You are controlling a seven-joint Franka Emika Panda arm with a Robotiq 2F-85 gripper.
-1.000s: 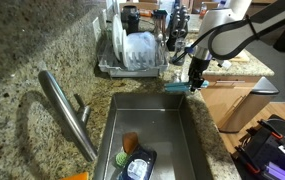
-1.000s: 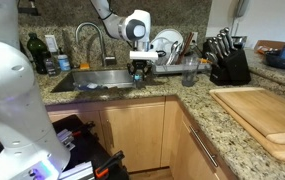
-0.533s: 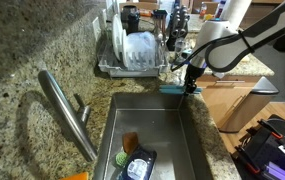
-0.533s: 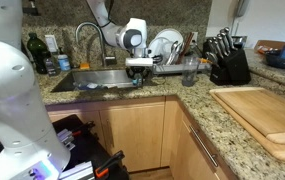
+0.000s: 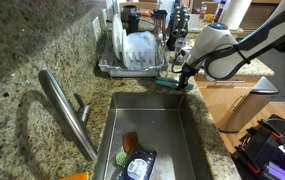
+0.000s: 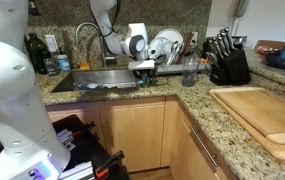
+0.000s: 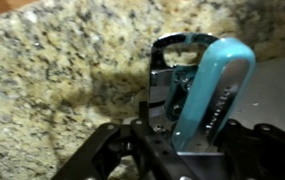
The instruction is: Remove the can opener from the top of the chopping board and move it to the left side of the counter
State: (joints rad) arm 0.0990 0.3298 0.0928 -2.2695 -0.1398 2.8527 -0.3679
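My gripper is shut on the can opener, a slim tool with teal handles. It holds the opener low over the granite counter, at the sink's far rim next to the dish rack. The wrist view shows the can opener between the jaws of the gripper, its metal head over the counter. In an exterior view the gripper is far left of the chopping board, which lies bare on the counter.
A dish rack with plates stands behind the sink and also shows in an exterior view. A faucet reaches over the sink. A sponge and a dark blue object lie in the basin. A knife block stands near the corner.
My gripper has moved with the can opener a little toward the dish rack end of the sink and has sunk lower. The wrist has tilted.
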